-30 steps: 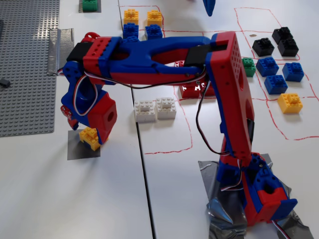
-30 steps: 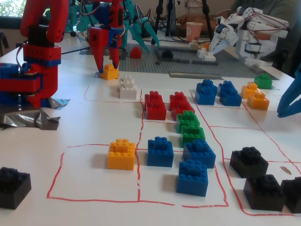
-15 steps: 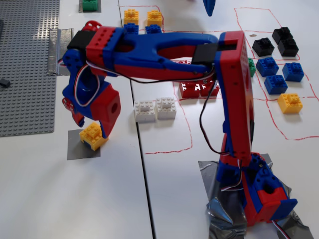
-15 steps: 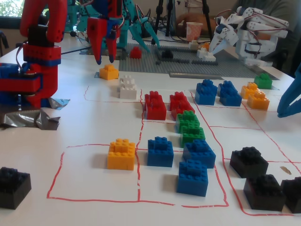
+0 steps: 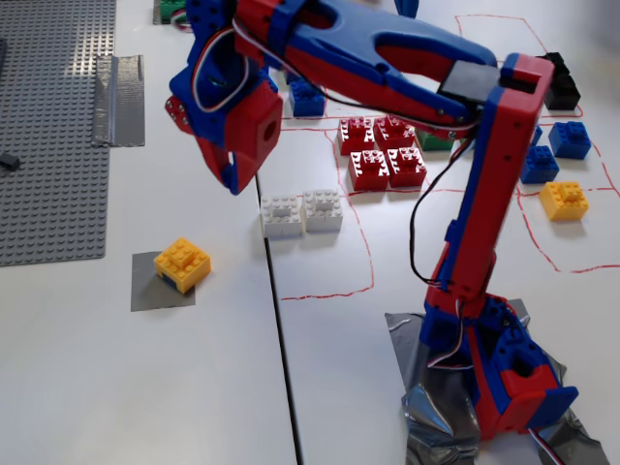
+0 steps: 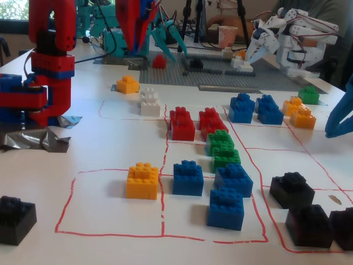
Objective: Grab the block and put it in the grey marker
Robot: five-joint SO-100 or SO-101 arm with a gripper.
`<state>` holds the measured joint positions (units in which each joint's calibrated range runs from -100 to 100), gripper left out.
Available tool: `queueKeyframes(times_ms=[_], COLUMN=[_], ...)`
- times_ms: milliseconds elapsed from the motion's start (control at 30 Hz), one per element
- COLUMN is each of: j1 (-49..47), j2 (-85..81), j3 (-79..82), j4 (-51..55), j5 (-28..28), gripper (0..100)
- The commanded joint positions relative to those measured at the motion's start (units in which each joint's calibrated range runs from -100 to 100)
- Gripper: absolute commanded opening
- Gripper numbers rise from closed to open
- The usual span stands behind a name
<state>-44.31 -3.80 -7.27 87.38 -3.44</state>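
In a fixed view from above, the yellow block (image 5: 182, 263) lies on the grey marker (image 5: 153, 291) at the left, a little turned, with nothing touching it. The gripper (image 5: 231, 179) hangs above and to the right of it, holding nothing; how far it is open I cannot tell. Two white blocks (image 5: 302, 212) stand further right, beside a red line (image 5: 366, 242).
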Motion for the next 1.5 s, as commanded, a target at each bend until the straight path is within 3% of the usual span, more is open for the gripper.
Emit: queueKeyframes(times_ms=[0, 1000, 1467], j1=[3.3, 45.0, 50.3], j2=[-6.4, -16.4, -16.3], j3=[-4.4, -0.4, 7.8], j4=[1.1, 4.8, -3.2], j5=[0.8, 6.5, 7.5], gripper=[0, 0, 0])
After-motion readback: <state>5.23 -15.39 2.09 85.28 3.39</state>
